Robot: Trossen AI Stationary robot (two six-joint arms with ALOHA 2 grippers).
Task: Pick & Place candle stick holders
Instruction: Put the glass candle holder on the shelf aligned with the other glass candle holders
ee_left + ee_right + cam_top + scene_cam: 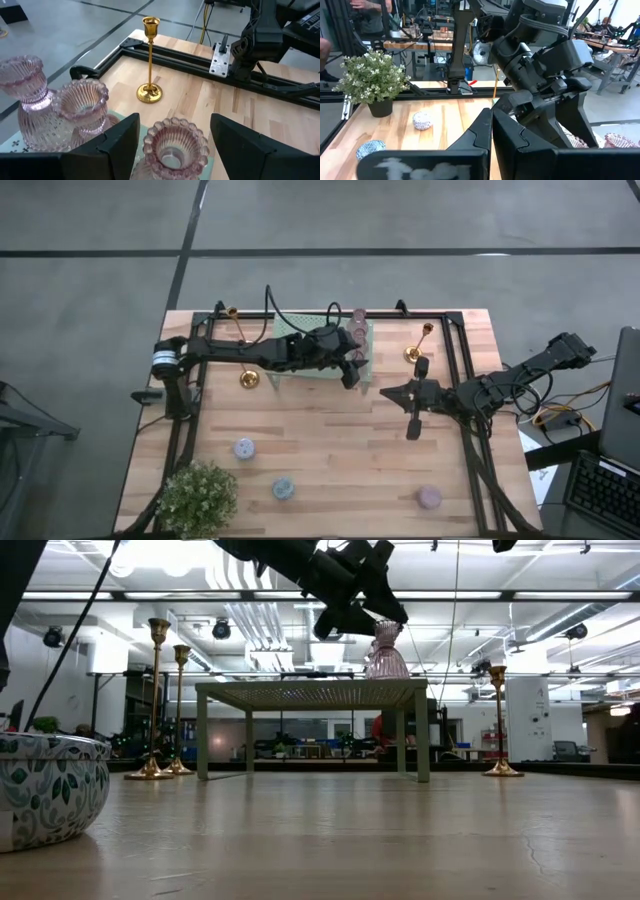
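My left gripper (pixel 174 131) is open over the mint-green rack (pixel 300 345), one finger on either side of a ribbed pink cup (pixel 175 145), with a gap on each side. Two more pink cups (pixel 82 107) stand on the rack beside it. In the low view the gripper (pixel 352 602) is just above the pink cups (pixel 386 655). Three gold candlesticks stand upright on their round bases: two at the rack's left (pixel 247 378), one to its right (pixel 413 353). My right gripper (pixel 388 392) is shut and empty, to the right of the rack.
Three small balls sit on the near half of the table: a lilac-blue one (pixel 244 448), a blue one (pixel 283 488) and a pink one (pixel 428 497). A potted plant (pixel 197 498) stands at the near left corner. A black frame (pixel 455 350) runs along the table's edges.
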